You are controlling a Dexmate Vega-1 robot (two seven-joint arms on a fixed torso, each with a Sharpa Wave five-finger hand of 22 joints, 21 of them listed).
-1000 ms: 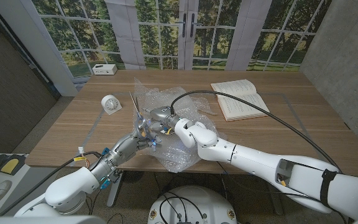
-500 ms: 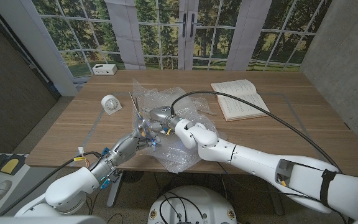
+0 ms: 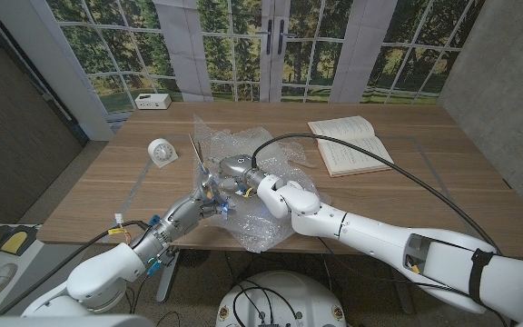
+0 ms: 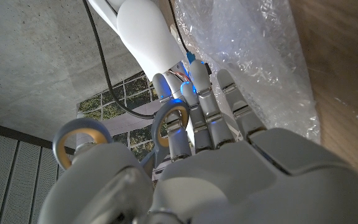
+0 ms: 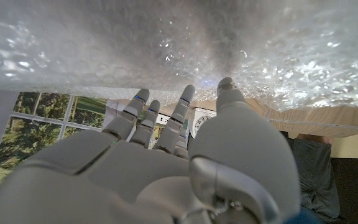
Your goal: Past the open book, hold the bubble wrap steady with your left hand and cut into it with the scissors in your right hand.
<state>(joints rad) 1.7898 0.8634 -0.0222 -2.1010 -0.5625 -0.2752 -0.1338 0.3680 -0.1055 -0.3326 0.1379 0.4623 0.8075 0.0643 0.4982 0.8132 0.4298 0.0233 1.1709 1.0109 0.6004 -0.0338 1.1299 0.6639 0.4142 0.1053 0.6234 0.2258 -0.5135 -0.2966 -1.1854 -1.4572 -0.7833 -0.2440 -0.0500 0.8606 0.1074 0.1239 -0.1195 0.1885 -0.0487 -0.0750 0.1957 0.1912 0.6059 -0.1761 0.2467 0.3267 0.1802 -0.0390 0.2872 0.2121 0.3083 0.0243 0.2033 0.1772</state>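
Observation:
A crumpled sheet of clear bubble wrap (image 3: 234,141) lies mid-table, left of the open book (image 3: 348,145). My left hand (image 3: 198,204) holds the scissors (image 3: 196,153), blades pointing up and away over the wrap's left edge. In the left wrist view its fingers (image 4: 207,112) pass through a grey-rimmed handle ring (image 4: 168,121), and the wrap (image 4: 247,56) lies beside them. My right hand (image 3: 236,169) lies on the wrap close to the scissors. In the right wrist view its fingertips (image 5: 188,93) and thumb meet the wrap (image 5: 166,43).
A small white clock (image 3: 162,153) stands left of the wrap. At the far left edge sits a white box (image 3: 153,101). A black cable (image 3: 334,145) arcs from my right arm over the book. Part of the wrap hangs over the table's near edge (image 3: 266,232).

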